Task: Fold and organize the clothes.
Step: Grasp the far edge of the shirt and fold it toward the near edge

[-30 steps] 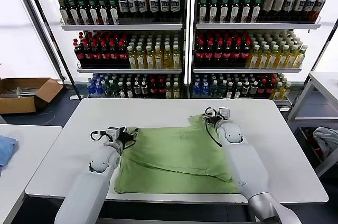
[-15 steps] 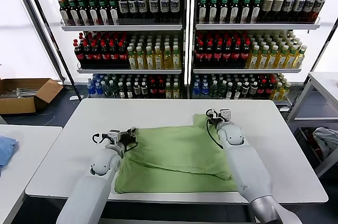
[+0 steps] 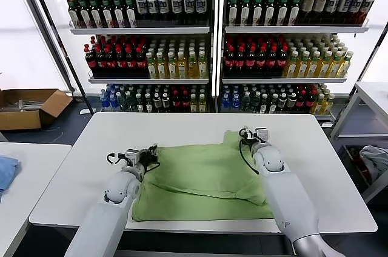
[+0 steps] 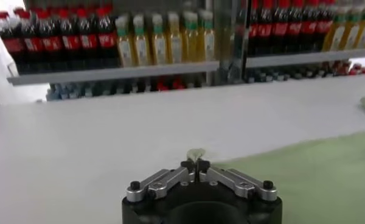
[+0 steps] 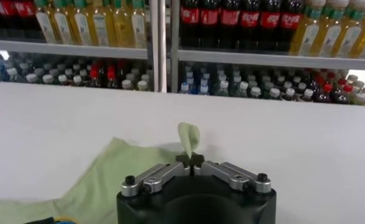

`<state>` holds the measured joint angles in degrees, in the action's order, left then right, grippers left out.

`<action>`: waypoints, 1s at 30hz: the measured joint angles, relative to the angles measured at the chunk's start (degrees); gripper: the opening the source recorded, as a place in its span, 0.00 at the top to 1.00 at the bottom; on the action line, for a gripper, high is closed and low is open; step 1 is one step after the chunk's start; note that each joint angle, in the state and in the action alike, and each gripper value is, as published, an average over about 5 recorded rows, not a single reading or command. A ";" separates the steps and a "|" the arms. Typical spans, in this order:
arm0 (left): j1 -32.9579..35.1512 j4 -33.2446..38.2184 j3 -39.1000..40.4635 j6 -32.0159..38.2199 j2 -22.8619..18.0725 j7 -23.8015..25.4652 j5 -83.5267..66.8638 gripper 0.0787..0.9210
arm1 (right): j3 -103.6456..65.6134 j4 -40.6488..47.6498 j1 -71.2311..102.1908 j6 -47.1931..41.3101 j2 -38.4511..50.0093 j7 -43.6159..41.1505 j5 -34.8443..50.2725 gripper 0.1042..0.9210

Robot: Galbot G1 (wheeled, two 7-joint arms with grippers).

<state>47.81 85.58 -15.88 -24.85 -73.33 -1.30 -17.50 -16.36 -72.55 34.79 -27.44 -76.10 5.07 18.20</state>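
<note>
Both arms are out over the white table (image 3: 182,126) and each one has a pinch on the light green shirt (image 3: 203,181), which lies spread across the near middle of the tabletop, partly folded, with a diagonal crease running across it and its front hem close to the table's near edge. On the robot's left, the left gripper (image 3: 151,151) sits at the shirt's far left corner, jaws closed tight on a small tuft of green fabric; the left wrist view shows it plainly, the left gripper's tips (image 4: 196,165) meeting with a little nub of cloth poking out beyond them and the rest of the shirt (image 4: 310,176) stretching off to one side. Over on the other side, the right gripper (image 3: 244,136) is clamped at the shirt's far right corner, where the fabric rises in a small peak; in the right wrist view the right gripper's tips (image 5: 190,160) are pressed together on a thin flap of green that stands up past them, with more of the shirt (image 5: 103,176) trailing down onto the table. Behind the table stand shelves of bottles (image 3: 212,45), rows of dark, red-capped and yellow drinks. A cardboard box (image 3: 30,108) sits on the floor at far left, and a blue cloth (image 3: 6,171) lies on the neighbouring table at the left edge.
</note>
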 measured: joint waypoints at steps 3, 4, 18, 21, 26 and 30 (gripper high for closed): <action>0.87 1.75 -0.45 0.93 0.30 0.09 0.14 0.99 | -0.51 -3.51 1.74 0.06 0.55 0.75 0.31 1.00; 1.22 2.33 -0.63 1.21 0.38 0.12 0.20 0.99 | -0.72 -4.70 2.35 0.04 0.73 1.03 0.40 1.00; 9.11 11.07 -3.72 3.40 0.88 -0.01 0.68 0.99 | -4.85 -23.60 15.64 -1.65 2.06 5.28 0.82 1.00; 11.24 13.10 -4.46 3.65 0.75 0.00 0.86 0.99 | -6.02 -27.32 19.11 -2.12 1.78 6.29 0.96 1.00; 14.87 16.24 -5.12 4.16 0.32 0.14 1.57 0.99 | -7.85 -32.45 24.55 -2.46 1.22 7.71 0.61 1.00; 17.62 18.09 -5.40 4.45 -0.17 0.26 2.56 0.99 | -9.13 -35.75 28.61 -2.49 0.68 8.44 0.05 1.00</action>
<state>65.43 103.67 -21.28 -20.40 -73.50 -1.04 -14.95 -25.49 -108.29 63.40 -29.93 -75.43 13.51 18.26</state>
